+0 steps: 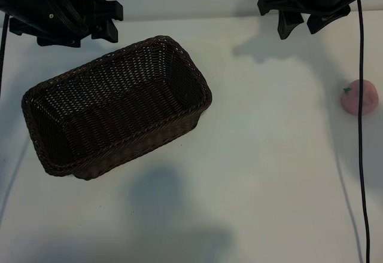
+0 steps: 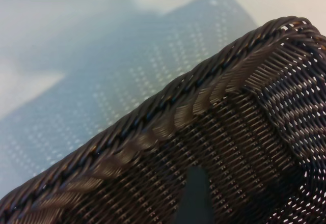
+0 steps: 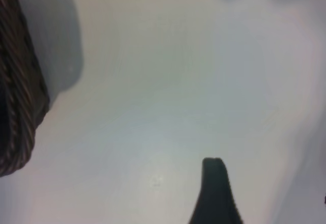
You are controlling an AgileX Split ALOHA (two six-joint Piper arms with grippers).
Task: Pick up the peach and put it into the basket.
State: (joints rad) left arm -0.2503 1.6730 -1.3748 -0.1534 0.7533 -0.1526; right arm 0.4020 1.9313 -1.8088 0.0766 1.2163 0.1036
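The peach (image 1: pixel 359 97), small, pale pink with a green leaf, lies on the white table at the far right, apart from both grippers. The dark-brown wicker basket (image 1: pixel 119 107) stands empty at centre-left, set at an angle. My left gripper (image 1: pixel 111 21) hovers open just beyond the basket's far left rim; its wrist view shows the braided rim (image 2: pixel 168 117) close up and one dark finger (image 2: pixel 196 198). At the far right, my right gripper (image 1: pixel 302 28) hangs open over bare table, behind and left of the peach. Its wrist view shows one finger (image 3: pixel 214 193), the basket's corner (image 3: pixel 18 107), and no peach.
A black cable (image 1: pixel 361 155) runs down the right side, passing right by the peach. White table surface (image 1: pixel 269 155) lies between basket and peach. Shadows of the arms fall on the far part of the table.
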